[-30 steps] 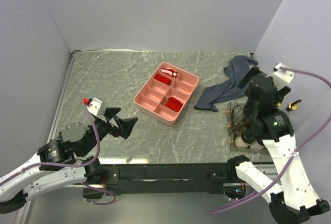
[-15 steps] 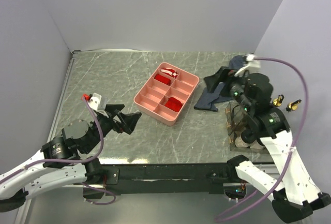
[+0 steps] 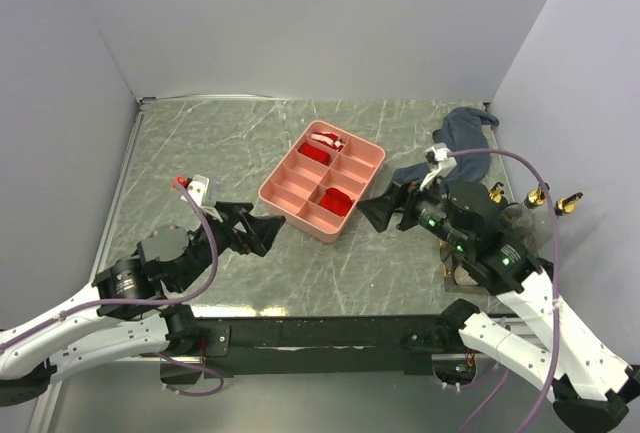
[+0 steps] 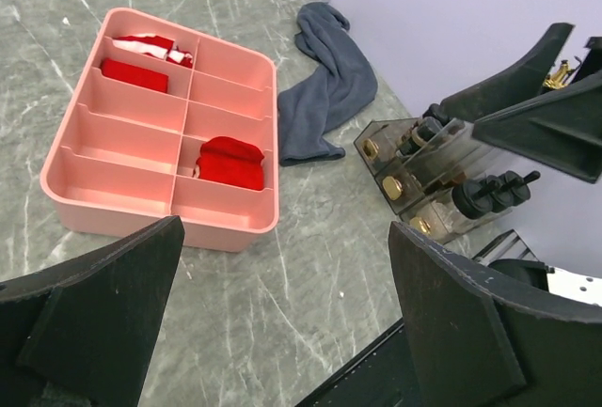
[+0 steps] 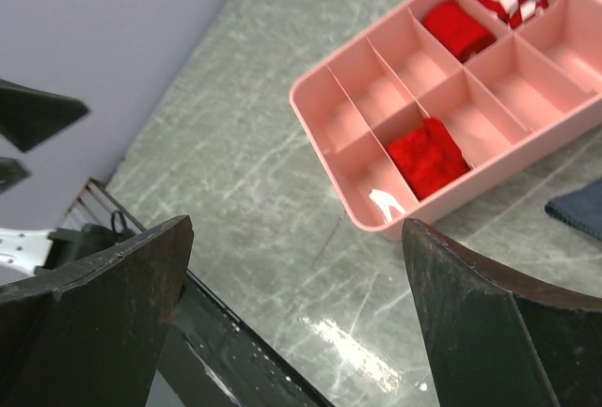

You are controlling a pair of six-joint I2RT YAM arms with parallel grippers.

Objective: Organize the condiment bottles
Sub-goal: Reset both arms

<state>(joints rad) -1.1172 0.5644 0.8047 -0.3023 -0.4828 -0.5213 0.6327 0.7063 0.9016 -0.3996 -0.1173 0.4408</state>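
No bottle is in hand, so the job looks to be at its opening reach. The condiment bottles stand packed in a clear rack at the lower right of the top view, largely hidden there under the right arm; a few gold spouts show just past it, near the right wall.

The left gripper hangs high at the lower left of the pink tray, its jaws spread wide and holding nothing. The right gripper points toward the tray's lower right corner, also splayed and empty. The two pincers face each other across the tray's near corner, both arms held high over the marbled table.

The next move probably calls for one pincer to turn to the rack, line up on a single bottle and close on its body without knocking its neighbours. The blue-grey cloth lies in the upper right, beside the rack; red packets sit in some tray compartments.
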